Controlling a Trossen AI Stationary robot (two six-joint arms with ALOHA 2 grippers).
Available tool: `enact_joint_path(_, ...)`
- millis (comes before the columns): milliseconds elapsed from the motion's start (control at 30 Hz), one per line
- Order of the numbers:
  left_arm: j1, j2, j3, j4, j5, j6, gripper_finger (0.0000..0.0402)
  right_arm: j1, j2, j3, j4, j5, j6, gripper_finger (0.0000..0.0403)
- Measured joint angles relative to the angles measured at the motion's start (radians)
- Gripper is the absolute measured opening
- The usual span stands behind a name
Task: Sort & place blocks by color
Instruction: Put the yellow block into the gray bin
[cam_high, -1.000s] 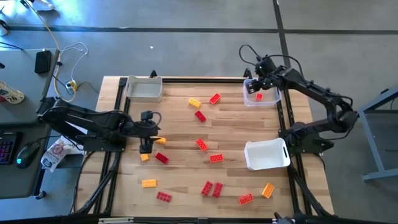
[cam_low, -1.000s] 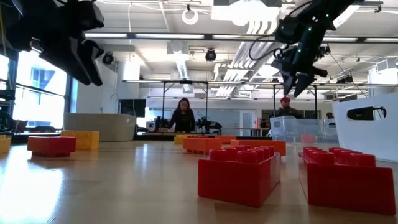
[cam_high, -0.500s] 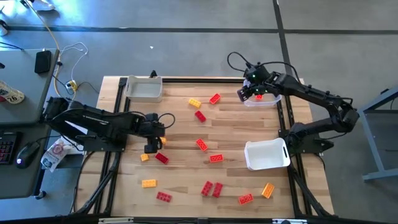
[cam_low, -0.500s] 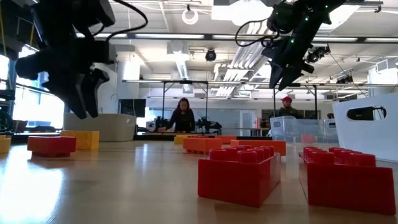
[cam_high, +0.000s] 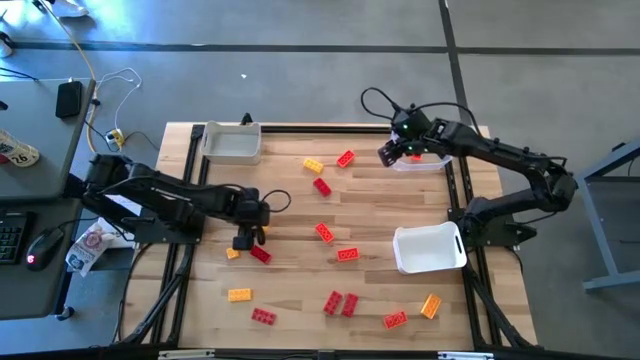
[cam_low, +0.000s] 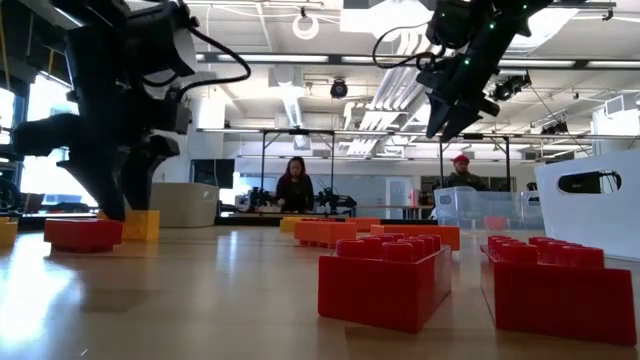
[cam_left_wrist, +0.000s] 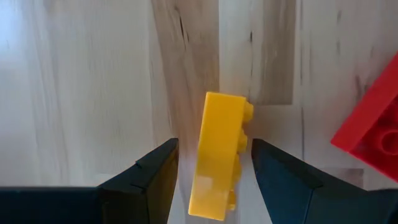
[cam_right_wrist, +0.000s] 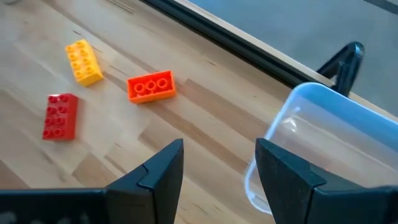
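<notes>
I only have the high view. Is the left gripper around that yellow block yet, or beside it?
Observer: Around it. In the left wrist view the yellow block stands on edge between the open fingers, with gaps both sides.
Operator: Anything close by?
Observer: A red block lies just beside it.
Operator: Right gripper carrying anything?
Observer: No. The right gripper is open and empty, beside the clear tray.
</notes>
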Motion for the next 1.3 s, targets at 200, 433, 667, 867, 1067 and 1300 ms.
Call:
enact_joint_path(200, 0.000, 0.059, 0.000, 0.019, -0.016, -0.001, 0.0188, 0.042, 0.000, 0.000, 0.013, -0.001, 0.044, 0.0186)
enact_joint_path(433, 0.006, 0.097, 0.002, 0.023, 0.001, 0.017, 0.0124, 0.096, 0.000, 0.000, 0.036, -0.024, 0.086, 0.0186)
enact_joint_path(667, 0.026, 0.080, 0.000, 0.023, 0.002, 0.035, 0.0064, 0.159, 0.000, 0.000, 0.126, -0.107, 0.039, 0.0186)
enact_joint_path(867, 0.049, 0.018, -0.001, 0.040, -0.045, 0.051, 0.0064, 0.210, 0.000, 0.000, 0.203, -0.106, -0.059, 0.0186)
enact_joint_path(1067, 0.097, -0.083, -0.001, 0.039, -0.064, 0.077, 0.0069, 0.258, 0.000, 0.000, 0.279, -0.104, -0.119, 0.0186)
enact_joint_path(1300, 0.170, -0.223, -0.001, 0.049, -0.179, 0.121, 0.0068, 0.311, 0.000, 0.000, 0.390, -0.104, -0.210, 0.0186)
